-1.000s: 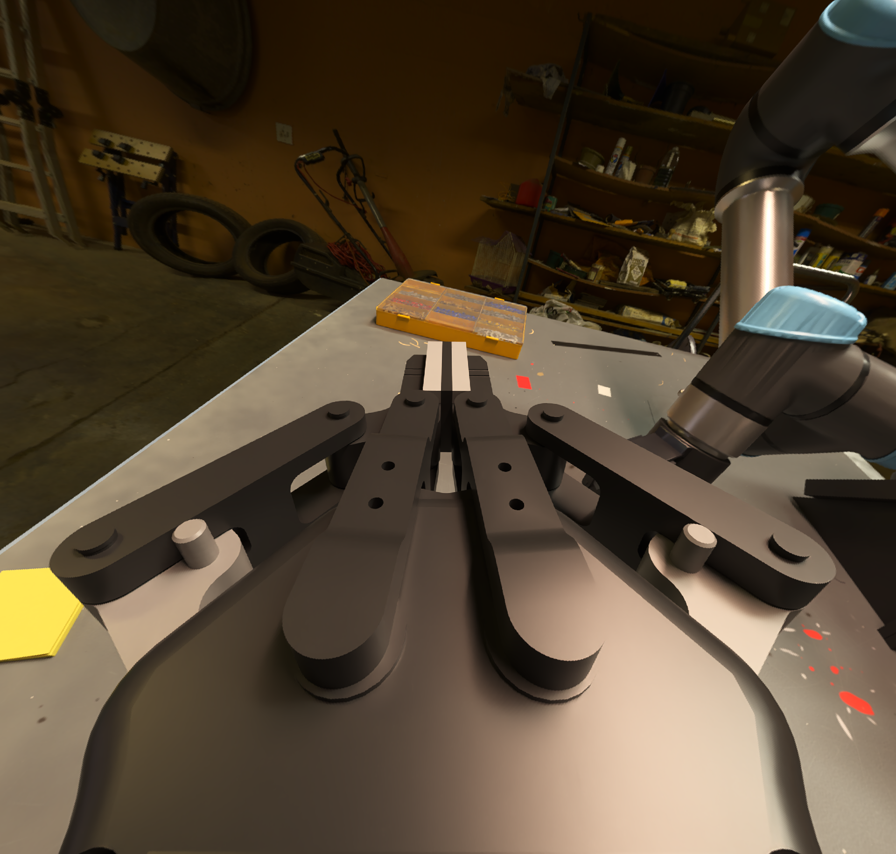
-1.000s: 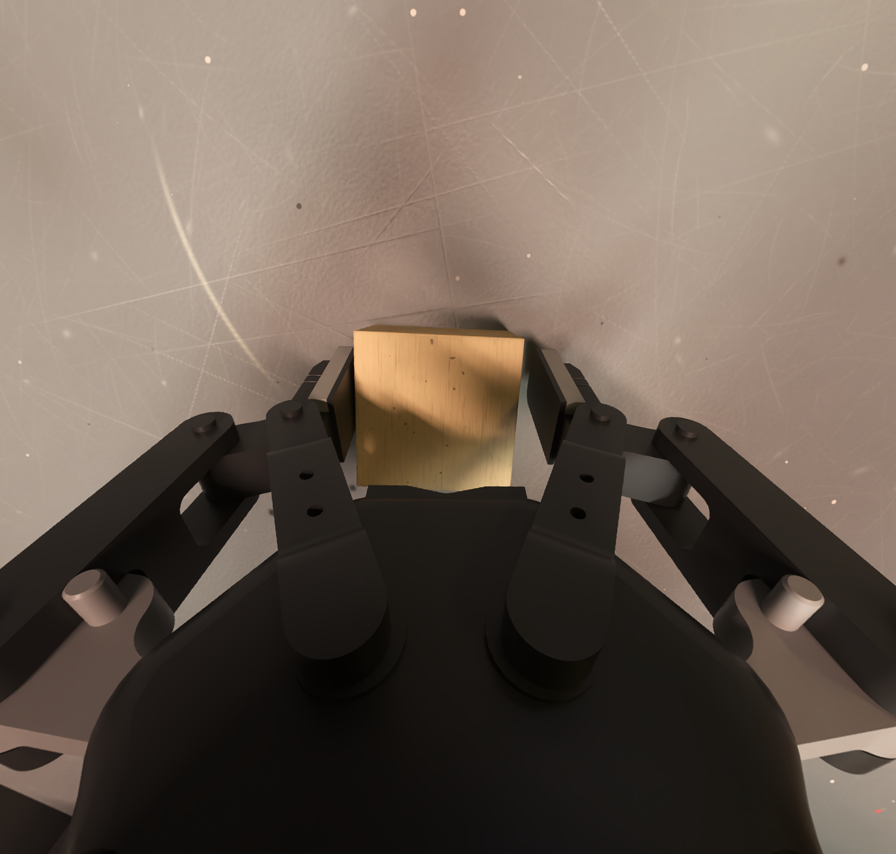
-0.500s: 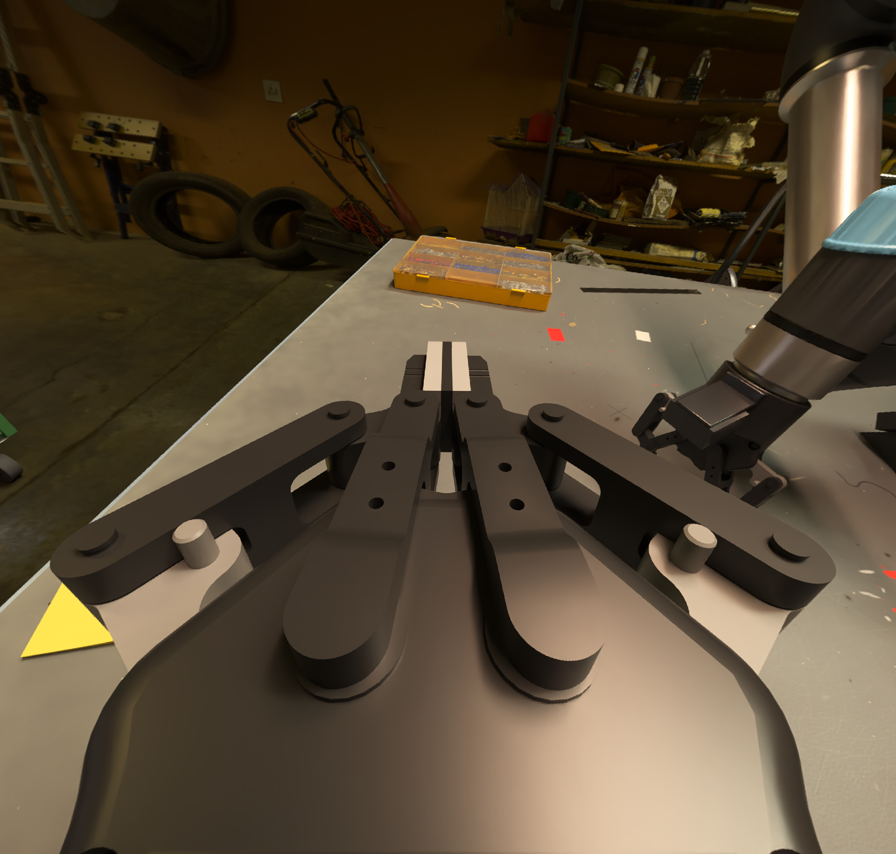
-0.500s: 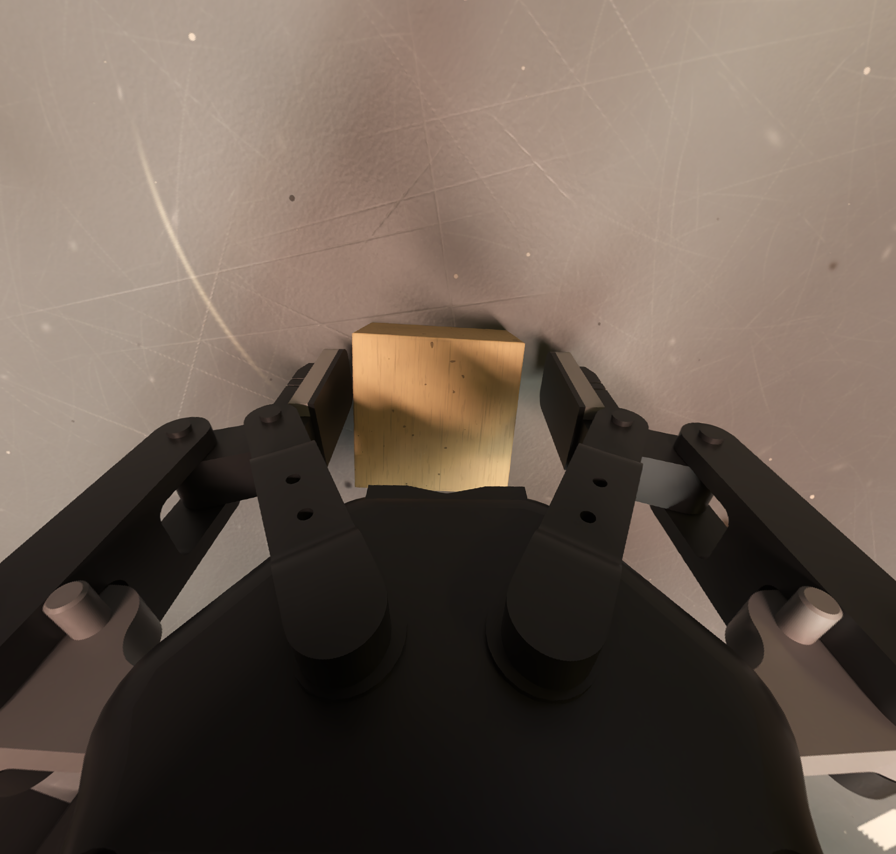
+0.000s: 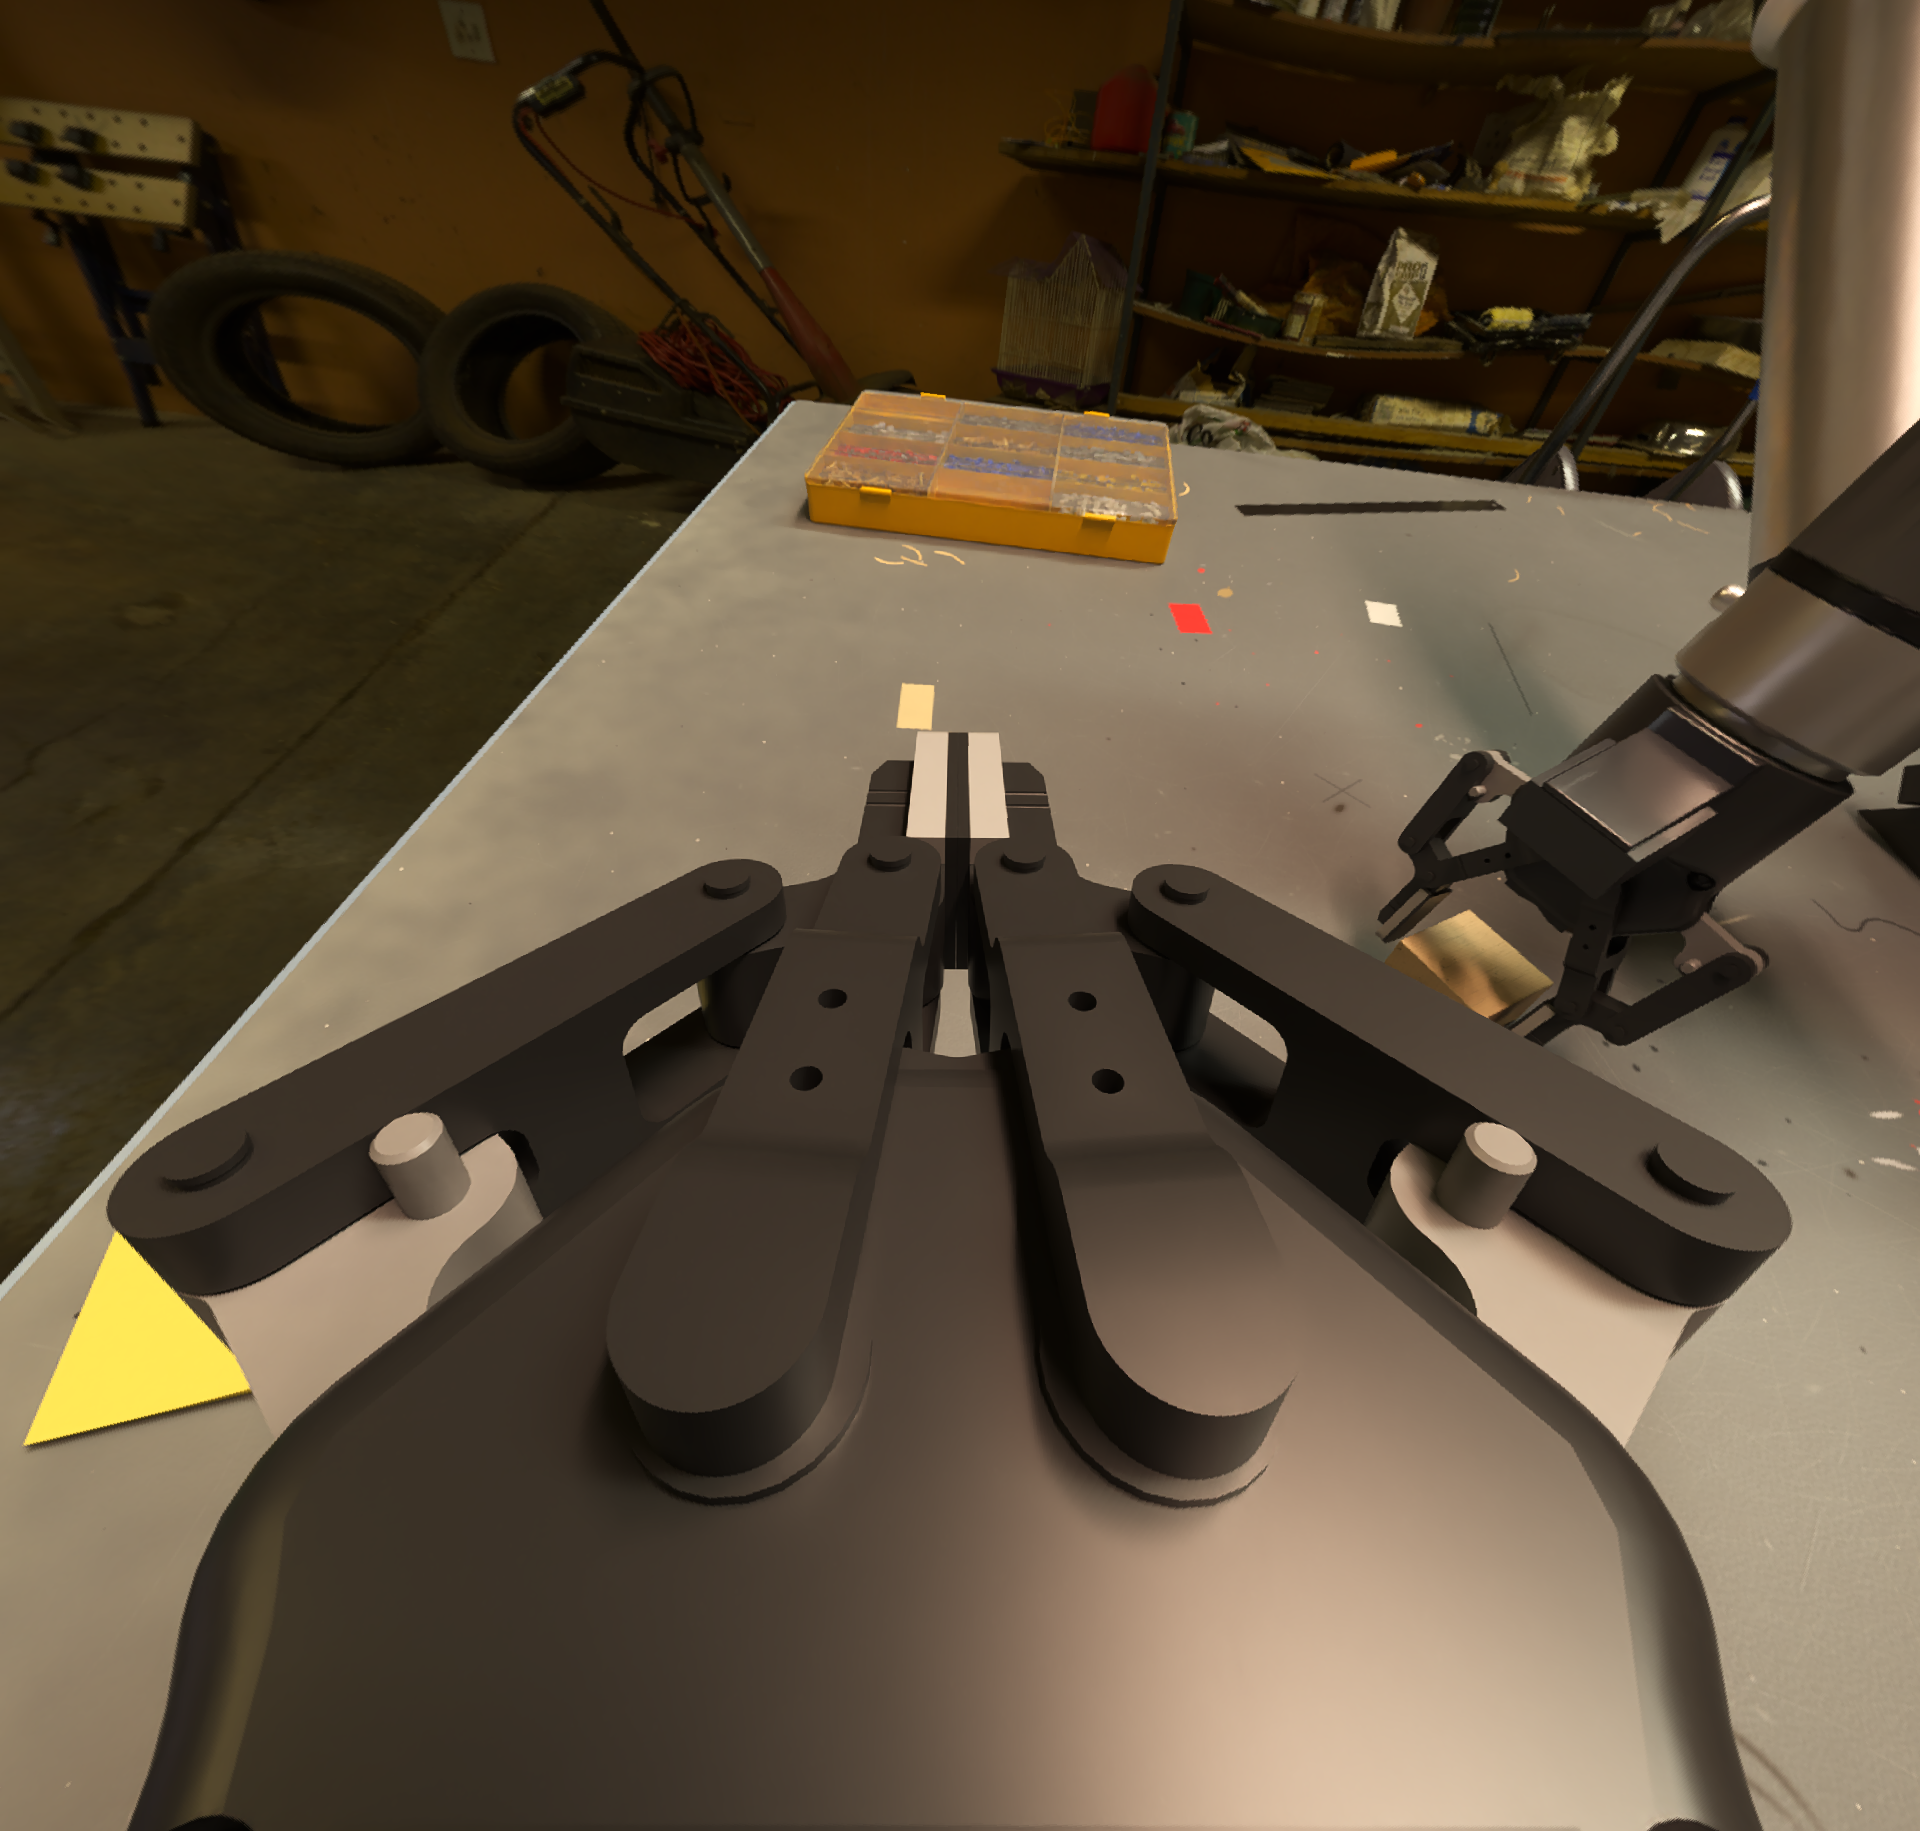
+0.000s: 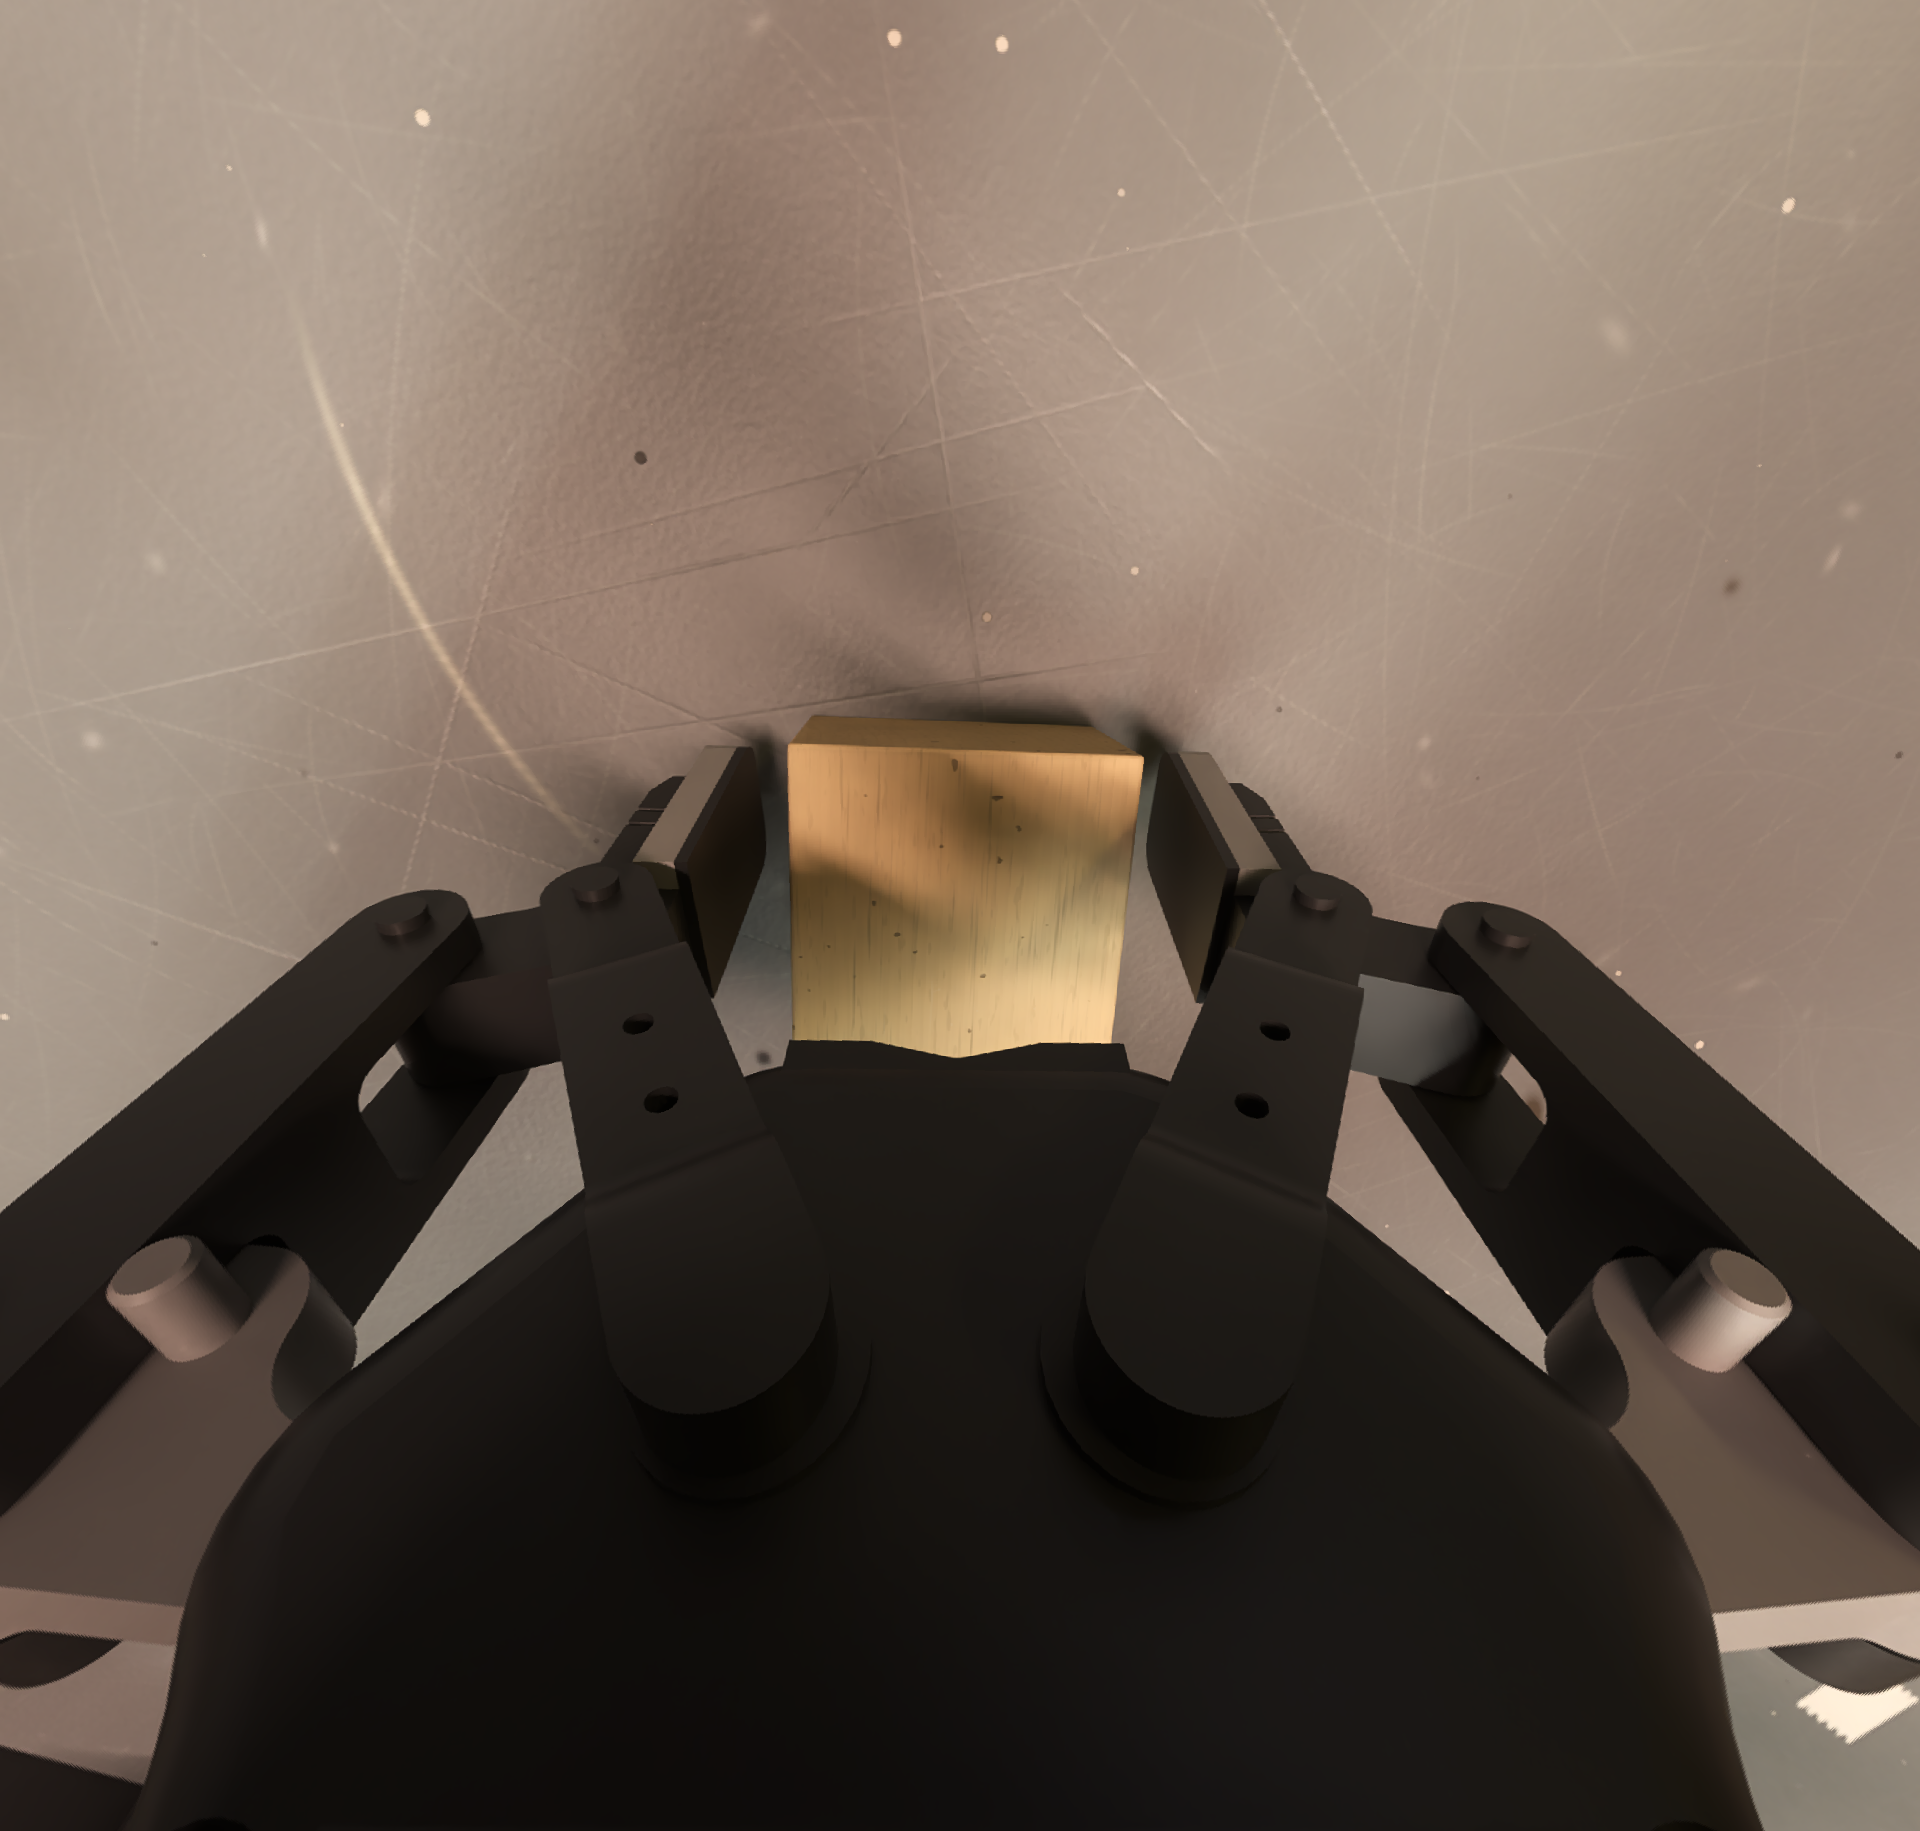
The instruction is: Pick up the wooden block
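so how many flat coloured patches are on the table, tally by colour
yellow: 1, the triangle at the near left edge
tan: 1, just past the left gripper's shut fingers
red: 1
white: 1
total: 4, not counting the wooden block or the orange parts box

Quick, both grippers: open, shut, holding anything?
Left gripper: shut, empty.
Right gripper: open, pads either side of the block, gaps showing, not gripping.

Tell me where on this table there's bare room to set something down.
Free: the grey stretch of table between the orange parts box and the shut left gripper, with only small flat patches. Crowded: the right side, where the open right gripper straddles the wooden block.
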Controlling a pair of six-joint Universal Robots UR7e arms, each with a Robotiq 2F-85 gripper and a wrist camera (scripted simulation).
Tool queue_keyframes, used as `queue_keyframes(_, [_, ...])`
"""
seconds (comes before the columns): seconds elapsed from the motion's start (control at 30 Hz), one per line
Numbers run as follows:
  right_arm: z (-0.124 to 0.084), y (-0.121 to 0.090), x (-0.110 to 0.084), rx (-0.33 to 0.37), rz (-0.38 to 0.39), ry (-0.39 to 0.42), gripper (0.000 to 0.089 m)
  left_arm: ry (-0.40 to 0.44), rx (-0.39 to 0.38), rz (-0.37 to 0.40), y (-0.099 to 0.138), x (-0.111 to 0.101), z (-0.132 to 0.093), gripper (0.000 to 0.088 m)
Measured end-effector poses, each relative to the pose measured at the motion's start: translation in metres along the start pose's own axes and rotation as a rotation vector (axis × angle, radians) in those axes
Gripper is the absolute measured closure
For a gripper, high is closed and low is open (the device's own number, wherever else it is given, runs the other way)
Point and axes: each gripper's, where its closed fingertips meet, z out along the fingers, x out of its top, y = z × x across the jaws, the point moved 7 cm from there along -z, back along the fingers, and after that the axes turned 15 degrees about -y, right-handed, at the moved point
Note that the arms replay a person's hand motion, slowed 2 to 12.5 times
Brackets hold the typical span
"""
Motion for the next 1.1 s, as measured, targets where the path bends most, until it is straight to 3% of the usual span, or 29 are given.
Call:
queue_keyframes(0.2, [0.0,-0.001,-0.001,-0.002,0.0,0.007,0.0299,-0.034,-0.011,-0.001,-0.005,0.002,0.009,0.0874])
queue_keyframes(0.57, [0.001,0.0,-0.004,0.017,0.013,0.007,0.0301,-0.074,-0.02,-0.005,-0.014,0.008,0.014,0.0882])
queue_keyframes(1.1, [0.001,0.001,-0.006,0.038,0.016,0.008,0.0304,-0.225,0.022,0.08,-0.019,0.008,0.011,0.0882])
